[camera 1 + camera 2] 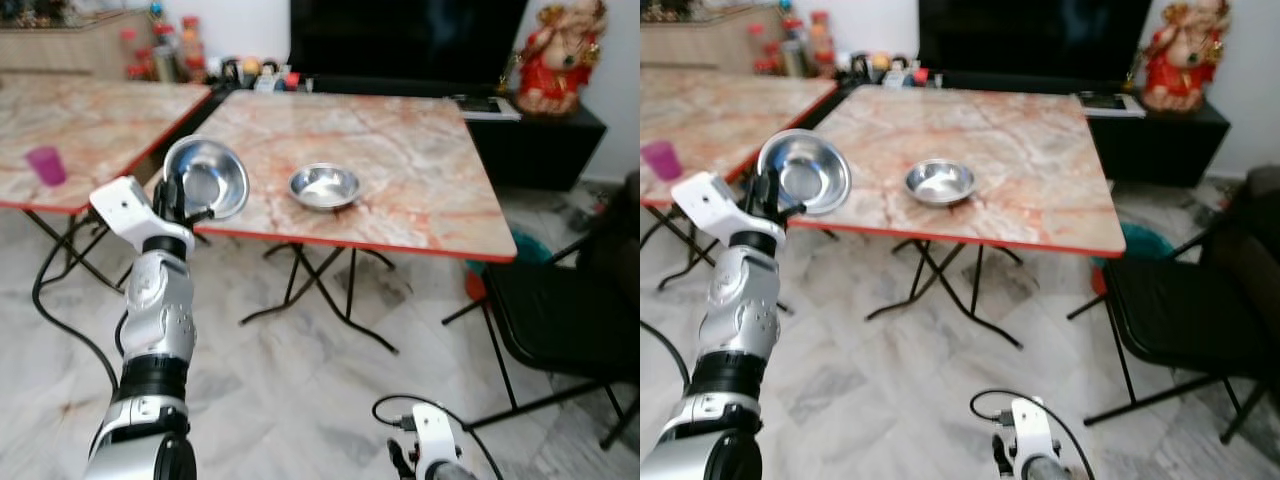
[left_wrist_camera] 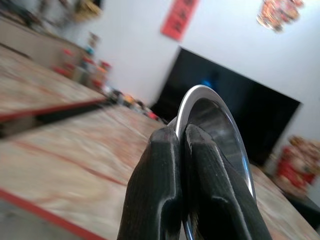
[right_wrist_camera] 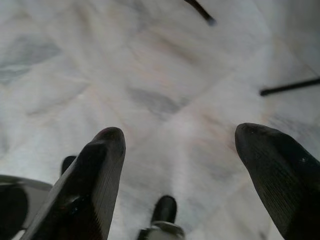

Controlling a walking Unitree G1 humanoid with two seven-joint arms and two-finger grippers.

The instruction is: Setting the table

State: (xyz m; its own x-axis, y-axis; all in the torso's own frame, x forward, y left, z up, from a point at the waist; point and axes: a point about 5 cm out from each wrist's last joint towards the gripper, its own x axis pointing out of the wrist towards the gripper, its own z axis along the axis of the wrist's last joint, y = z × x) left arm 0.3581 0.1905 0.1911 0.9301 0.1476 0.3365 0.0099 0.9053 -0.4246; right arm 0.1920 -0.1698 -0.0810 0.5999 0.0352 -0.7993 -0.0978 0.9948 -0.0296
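Lying open: broad tabletop [image 1: 420,180] right of steel bowl [image 1: 323,186]. Blocking right side: black chair [image 1: 560,315]. Crowding far edge: clutter [image 1: 262,75].

Bright, even daylight — soft blur

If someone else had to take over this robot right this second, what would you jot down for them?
Left gripper: shut on the rim of a steel bowl, held tilted above the near left corner of the marble table.
Right gripper: open, hanging idle over the floor.
Done: a second steel bowl already sits on that table.
Left: set the held bowl down, probably away from the first. A pink cup stands on the neighbouring table.
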